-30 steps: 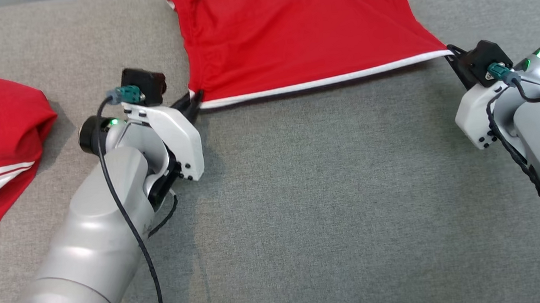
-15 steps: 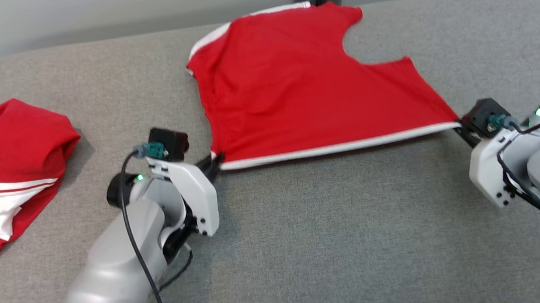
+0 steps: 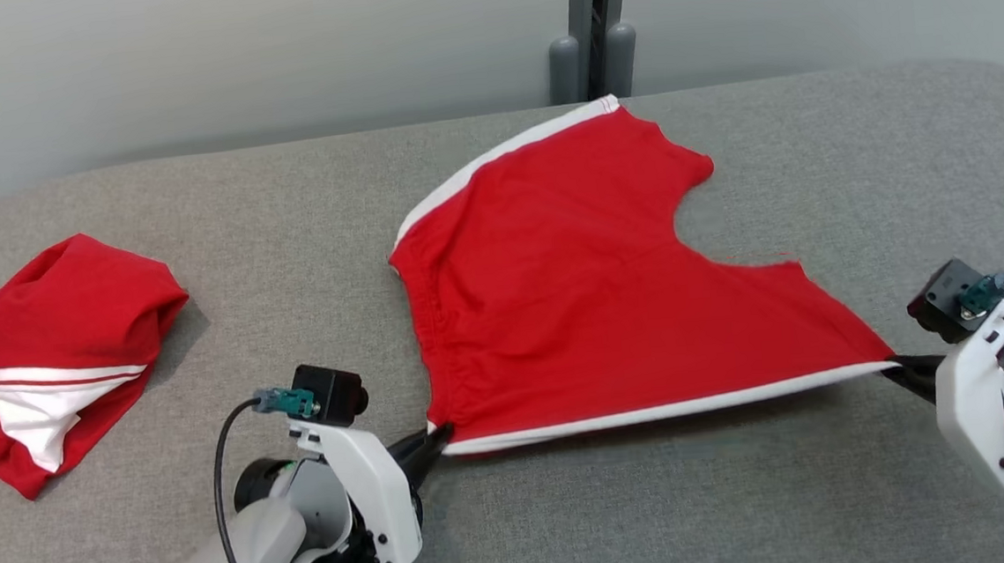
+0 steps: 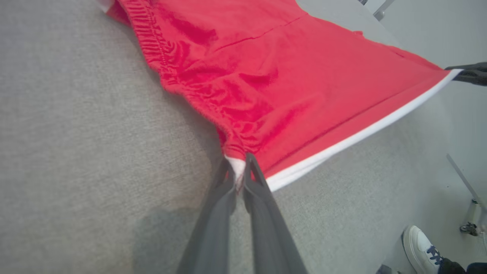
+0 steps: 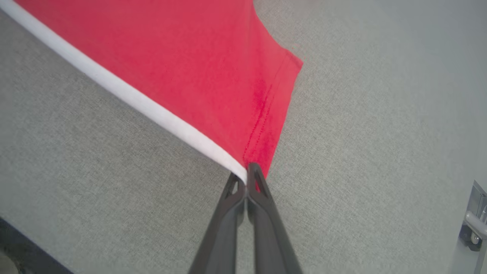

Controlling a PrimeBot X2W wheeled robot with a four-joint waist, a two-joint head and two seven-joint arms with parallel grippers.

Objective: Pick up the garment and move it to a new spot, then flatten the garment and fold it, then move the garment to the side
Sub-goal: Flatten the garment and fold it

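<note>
Clamped at two corners by the left fingers [image 3: 421,450] and right fingers [image 3: 910,372], the garment [image 3: 574,294] is drawn taut and nearer the robot than before, so flattening is judged begun.

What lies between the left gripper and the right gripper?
The red garment, its white-edged hem stretched from left gripper to right gripper; the head view shows it.

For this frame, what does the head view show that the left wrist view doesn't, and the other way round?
Head view adds: a second red garment crumpled at the table's left, and a grey post behind it. Left wrist view adds: a person's white shoe at lower right. Both: the garment stretched between the left end effector and right end effector, each shut on a corner of its white-trimmed edge.
</note>
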